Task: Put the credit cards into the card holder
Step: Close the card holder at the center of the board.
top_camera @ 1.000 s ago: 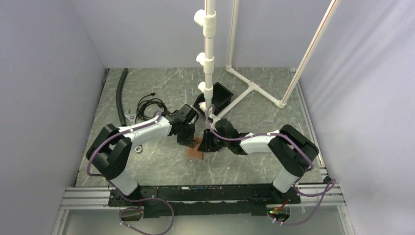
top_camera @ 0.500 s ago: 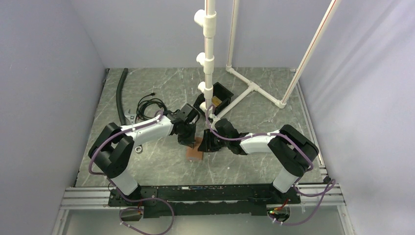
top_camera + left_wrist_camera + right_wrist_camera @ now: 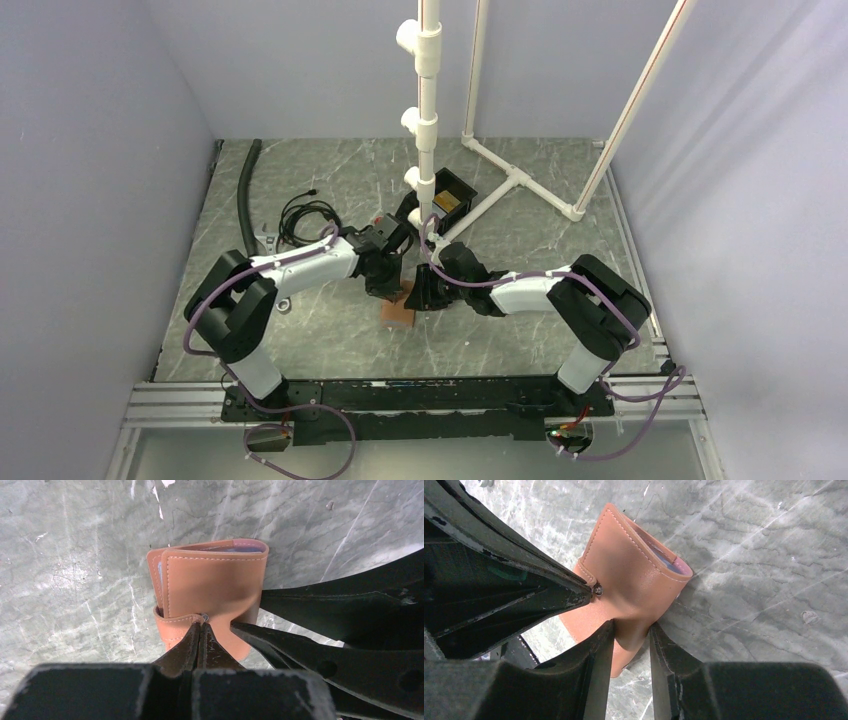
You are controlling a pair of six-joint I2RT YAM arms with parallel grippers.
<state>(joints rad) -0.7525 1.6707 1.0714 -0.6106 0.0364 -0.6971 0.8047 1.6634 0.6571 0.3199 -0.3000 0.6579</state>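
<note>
The tan-brown card holder lies folded shut on the table between both grippers. In the left wrist view the card holder has its snap tab wrapped over the left edge. My left gripper is shut, and its tips press on the metal snap. In the right wrist view my right gripper is shut on the near edge of the card holder. A sliver of a light blue credit card shows inside the fold, and also in the left wrist view. I see no other cards.
A black open-topped box stands behind the grippers, beside a white PVC pipe post and frame. A coiled black cable and a black hose lie at the back left.
The left wrist has shifted slightly at the card holder. The card holder and the right arm stay where they were.
</note>
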